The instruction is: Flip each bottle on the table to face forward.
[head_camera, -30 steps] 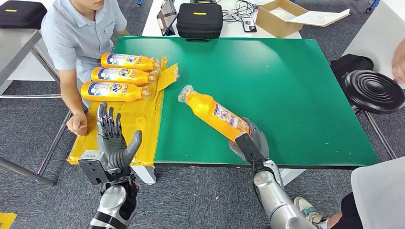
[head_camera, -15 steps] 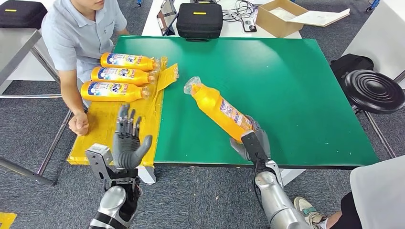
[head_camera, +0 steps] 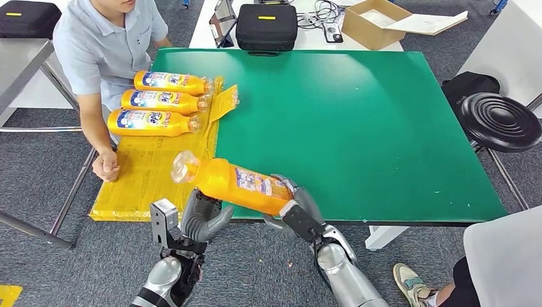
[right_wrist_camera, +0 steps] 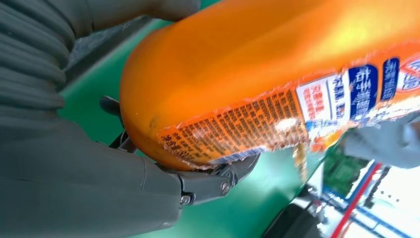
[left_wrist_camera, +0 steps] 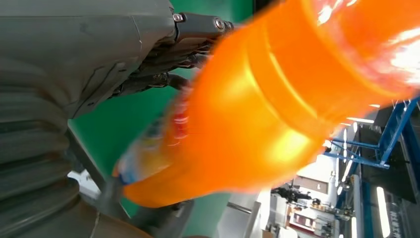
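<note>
1. At the near edge of the green table (head_camera: 383, 128), the right hand (head_camera: 297, 214) grips the base end of an orange bottle (head_camera: 240, 183), its fingers wrapped round the bottle's bottom as the right wrist view shows (right_wrist_camera: 198, 183).
2. The bottle is off the table surface, lying nearly level, its clear cap end pointing left over the yellow taped mat (head_camera: 153, 173); a second ago it slanted up and away over the green, cap toward the far left.
3. Its printed label faces up and toward the far side.
4. The left hand (head_camera: 204, 217) is under the bottle's neck half, fingers open and stretched out beneath it; whether it truly holds the bottle cannot be told, since the left wrist view is blurred.
5. A second ago that hand stood upright and spread wide, further left, over the mat's near end.
6. Three other bottles (head_camera: 156, 102) lie side by side at the mat's far end, caps to the right, as before.
7. A person (head_camera: 102, 51) sits at the far left, one fist (head_camera: 105, 167) resting by the mat's left edge.
</note>
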Available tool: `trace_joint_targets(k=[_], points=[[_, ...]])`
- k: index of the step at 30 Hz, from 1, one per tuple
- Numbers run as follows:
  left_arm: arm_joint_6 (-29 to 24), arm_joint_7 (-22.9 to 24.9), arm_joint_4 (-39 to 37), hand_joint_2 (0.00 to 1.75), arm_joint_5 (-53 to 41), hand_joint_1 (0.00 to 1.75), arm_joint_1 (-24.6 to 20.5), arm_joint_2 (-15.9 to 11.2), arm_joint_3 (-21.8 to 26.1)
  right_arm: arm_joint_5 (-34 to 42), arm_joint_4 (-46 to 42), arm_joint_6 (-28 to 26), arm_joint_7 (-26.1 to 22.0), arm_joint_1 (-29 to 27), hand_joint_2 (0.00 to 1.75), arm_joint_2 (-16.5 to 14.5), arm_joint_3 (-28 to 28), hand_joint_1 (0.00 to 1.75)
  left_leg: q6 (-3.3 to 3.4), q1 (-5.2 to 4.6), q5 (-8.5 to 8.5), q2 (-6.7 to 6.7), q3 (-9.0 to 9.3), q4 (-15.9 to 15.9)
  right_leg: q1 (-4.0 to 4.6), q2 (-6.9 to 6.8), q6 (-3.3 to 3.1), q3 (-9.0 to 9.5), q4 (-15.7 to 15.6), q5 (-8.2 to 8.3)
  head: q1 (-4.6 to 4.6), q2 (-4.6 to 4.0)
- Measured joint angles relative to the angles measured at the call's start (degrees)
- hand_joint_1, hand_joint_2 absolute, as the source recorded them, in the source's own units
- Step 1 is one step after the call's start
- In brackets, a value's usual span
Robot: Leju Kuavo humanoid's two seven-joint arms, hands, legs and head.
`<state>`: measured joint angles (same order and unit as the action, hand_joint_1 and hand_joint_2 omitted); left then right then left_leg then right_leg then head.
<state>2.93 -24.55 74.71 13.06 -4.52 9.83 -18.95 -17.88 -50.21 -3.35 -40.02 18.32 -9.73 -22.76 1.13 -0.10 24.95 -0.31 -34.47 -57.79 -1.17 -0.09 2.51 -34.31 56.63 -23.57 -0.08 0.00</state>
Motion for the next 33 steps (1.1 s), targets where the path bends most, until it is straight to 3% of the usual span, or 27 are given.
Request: trace_joint_targets(k=[6, 14, 15, 18, 19, 27, 31, 32, 33], points=[[1.28, 1.32, -0.88, 1.75, 2.52, 0.0, -0.32, 0.53, -0.16, 0.38, -0.79, -3.89, 0.0, -0.53, 1.75, -0.02, -4.88, 1.75, 0.0, -0.02, 0.0, 0.0, -0.01, 0.0, -0.02, 0.0, 0.0, 0.01, 0.0, 0.01, 0.01, 0.0], [1.14, -1.39, 0.19, 1.75, 3.95, 0.0, -0.28, 1.13, -0.35, 1.93, -1.88, -1.8, 0.0, -0.41, 1.75, -0.28, -10.24, 1.75, 0.0, -0.01, 0.0, 0.01, -0.01, 0.0, 0.0, 0.0, 0.0, 0.0, 0.0, 0.01, 0.0, 0.0], [1.01, -1.88, 0.75, 1.75, 3.43, 0.25, -0.14, 1.11, -0.38, 2.25, -1.93, -1.55, 0.0, -0.25, 1.75, -0.33, -10.77, 1.75, 0.0, -0.01, 0.0, 0.01, -0.01, 0.0, 0.0, 0.0, 0.0, 0.0, 0.0, 0.0, -0.01, 0.0], [0.47, -3.34, 1.7, 1.75, 1.09, 1.56, 0.15, 0.88, -0.63, 3.21, -2.03, -0.79, 0.0, 0.42, 1.75, -0.37, -11.94, 1.75, 0.0, -0.01, 0.0, 0.01, -0.01, 0.0, 0.0, 0.0, 0.0, -0.01, 0.0, 0.0, 0.0, 0.0], [0.32, -3.85, 1.8, 1.75, 0.44, 1.75, 0.19, 0.75, -0.77, 3.47, -2.03, -0.36, 0.0, 0.62, 1.75, -0.37, -12.18, 1.75, 0.0, -0.01, 0.0, 0.01, -0.01, 0.0, -0.01, 0.0, 0.0, 0.0, 0.0, 0.0, 0.0, 0.0], [0.17, -5.44, 1.86, 1.75, 0.29, 1.75, 0.48, 0.15, -0.84, 3.85, -1.32, 2.38, 0.0, 1.45, 1.75, -0.37, -13.07, 1.75, 0.0, -0.01, -0.01, 0.0, 0.0, 0.0, -0.02, 0.0, 0.0, 0.01, 0.0, 0.01, 0.01, 0.0], [0.44, -5.28, 1.86, 1.75, 1.02, 1.75, 0.65, -0.07, -0.69, 3.93, -0.77, 3.2, 0.0, 1.54, 1.75, -0.38, -13.5, 1.28, 0.0, -0.01, -0.01, 0.0, 0.0, 0.0, -0.01, 0.0, 0.0, -0.01, 0.0, 0.0, -0.01, 0.0], [0.59, -5.17, 1.86, 1.75, 1.28, 1.75, 0.72, -0.11, -0.61, 4.02, -0.63, 3.49, 0.0, 1.57, 1.75, -0.39, -13.56, 1.24, -0.01, -0.01, -0.01, 0.01, -0.01, 0.0, -0.01, 0.0, 0.0, -0.01, 0.0, 0.0, -0.01, 0.0], [0.77, -5.05, 1.86, 1.75, 1.58, 1.75, 0.79, -0.15, -0.51, 4.14, -0.49, 3.74, 0.0, 1.61, 1.75, -0.42, -13.61, 1.06, -0.01, -0.01, -0.01, 0.01, -0.01, 0.0, -0.01, 0.0, 0.0, -0.01, 0.0, 0.0, -0.01, 0.0]])
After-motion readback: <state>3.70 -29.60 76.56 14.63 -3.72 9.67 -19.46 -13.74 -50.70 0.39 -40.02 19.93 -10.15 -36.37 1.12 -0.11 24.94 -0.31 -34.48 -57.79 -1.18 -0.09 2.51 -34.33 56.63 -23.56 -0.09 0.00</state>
